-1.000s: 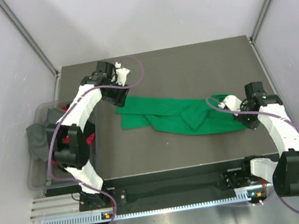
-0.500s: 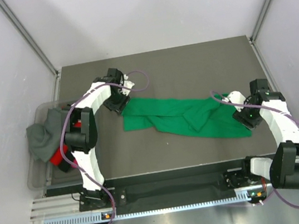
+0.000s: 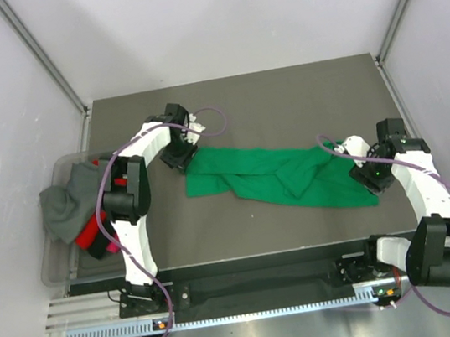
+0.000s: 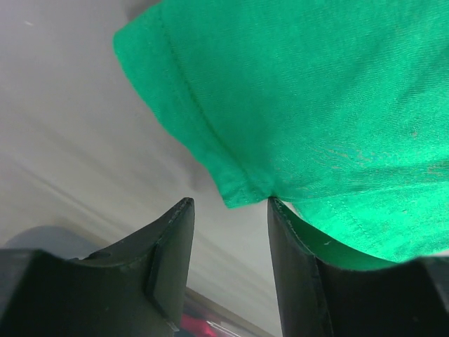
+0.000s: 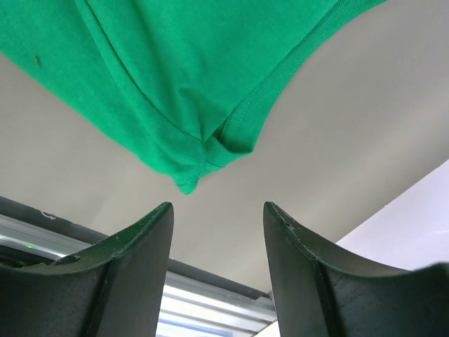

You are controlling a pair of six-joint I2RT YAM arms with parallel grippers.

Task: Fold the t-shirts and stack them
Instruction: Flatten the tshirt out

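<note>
A bright green t-shirt [image 3: 281, 173] is laid in a crumpled band across the middle of the dark desk [image 3: 282, 96], running from left of centre toward the right edge. Its left end is met by the left jaws, which are seen released in the left wrist view. There a hemmed corner of the cloth [image 4: 316, 91] lies just at the mouth of the gap, and one finger [image 4: 298, 281] is overlapped by the fabric. The shirt's right end is approached by the right jaws, likewise parted and closed on nothing. In the right wrist view a stitched corner of the shirt [image 5: 175, 70] is seen just ahead of the gap. Beside the left edge of the desk a clear bin [image 3: 54, 274] is placed. A grey t-shirt [image 3: 65, 205] is draped over its rim, and a red t-shirt [image 3: 91, 233] is bunched below it.
</note>
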